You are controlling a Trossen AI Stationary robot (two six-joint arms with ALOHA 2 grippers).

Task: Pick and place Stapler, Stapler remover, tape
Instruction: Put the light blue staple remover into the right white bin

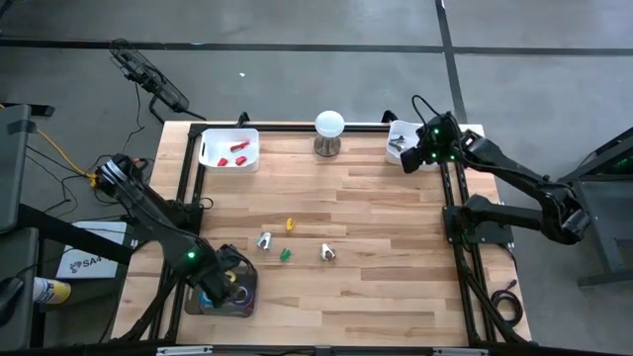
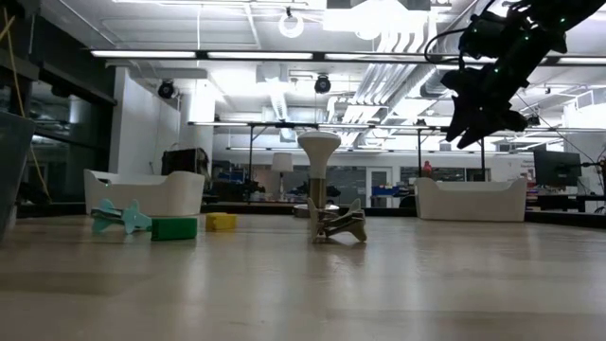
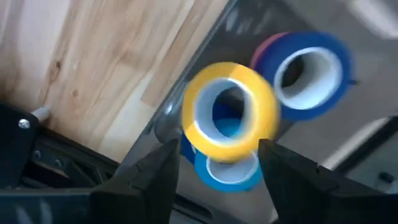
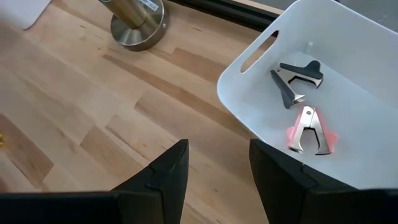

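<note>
My left gripper (image 1: 220, 285) hangs open, pointing down, over a dark tray (image 1: 244, 300) at the table's near left. A yellow tape roll (image 3: 229, 112) lies below it on a blue roll (image 3: 227, 174), between the two fingers and apart from them. Another blue roll (image 3: 309, 74) lies beside it on a pink one. My right gripper (image 4: 217, 155) is open and empty at the far right, next to a white bin (image 4: 249, 93) that holds a black stapler remover (image 4: 295, 78) and a silvery-pink one (image 4: 309, 129). Mid-table lie two stapler removers (image 1: 264, 240) (image 1: 327, 253) and small yellow (image 1: 290, 225) and green (image 1: 285, 254) staplers.
A second white bin (image 1: 229, 148) with small red pieces stands at the far left. A stand with a white globe (image 1: 329, 129) and a brass foot (image 4: 138, 22) is at the far middle. Black frame rails run along the table's left, right and far edges.
</note>
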